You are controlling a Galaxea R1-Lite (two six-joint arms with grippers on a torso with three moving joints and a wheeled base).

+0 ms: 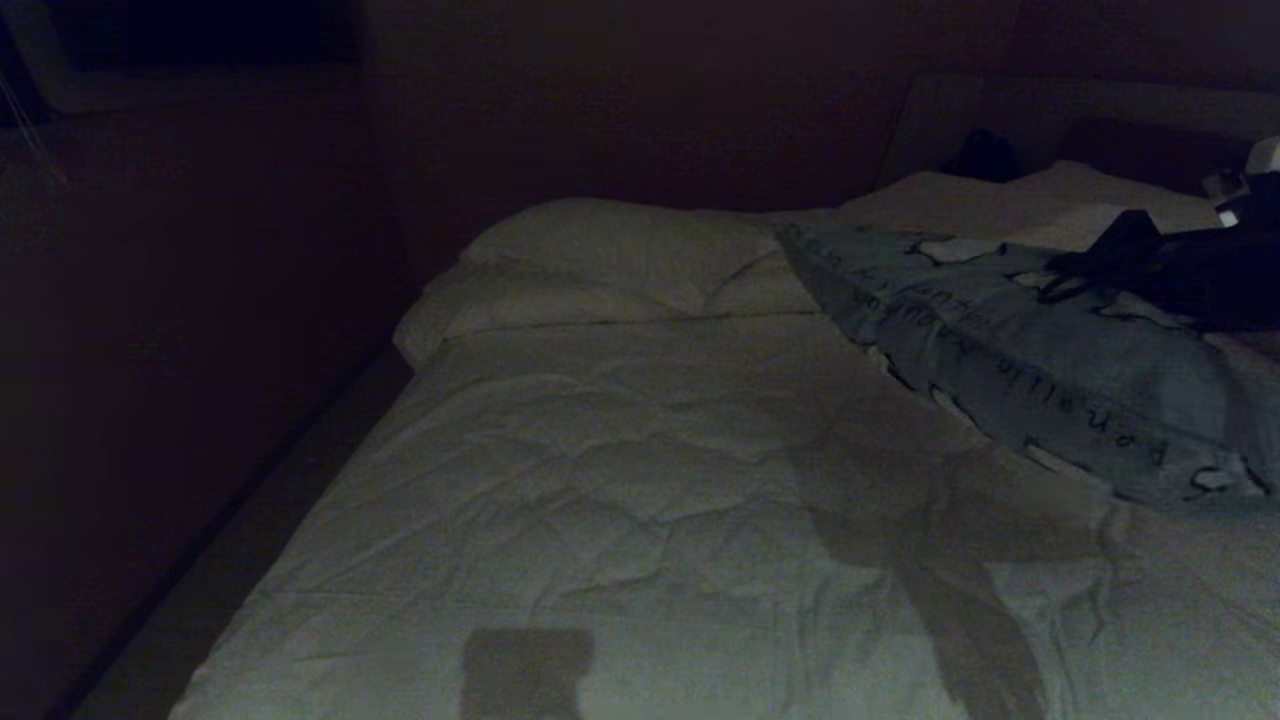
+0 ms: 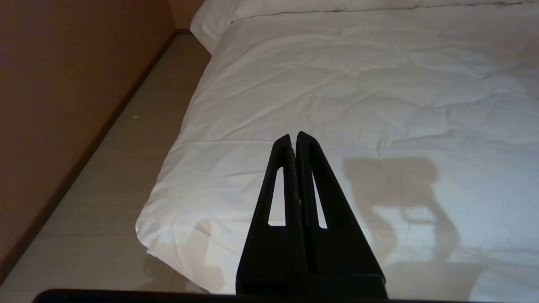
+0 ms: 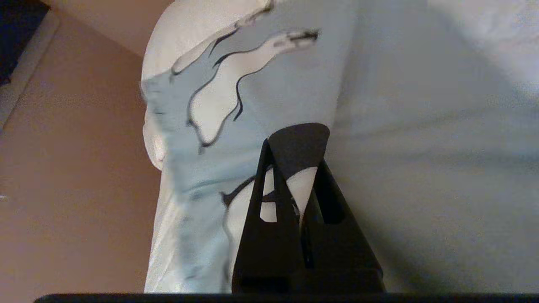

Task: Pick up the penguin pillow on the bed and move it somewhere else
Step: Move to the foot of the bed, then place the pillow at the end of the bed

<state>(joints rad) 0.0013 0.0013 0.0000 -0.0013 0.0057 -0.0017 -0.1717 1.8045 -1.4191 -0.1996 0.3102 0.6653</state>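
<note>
only penguin pillow (image 1: 1050,370), lettering unreadable

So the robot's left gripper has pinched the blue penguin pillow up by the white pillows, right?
Not quite: it is the right gripper that has pinched the penguin pillow, as the right wrist view shows. The left gripper hangs shut and empty over the bed. The pillow does lie by the white pillows.

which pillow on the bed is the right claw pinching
The grey-blue penguin pillow with lettering along its edge, lying on the bed's right side. The right claw is shut on its fabric; the plain white pillows lie untouched.
</note>
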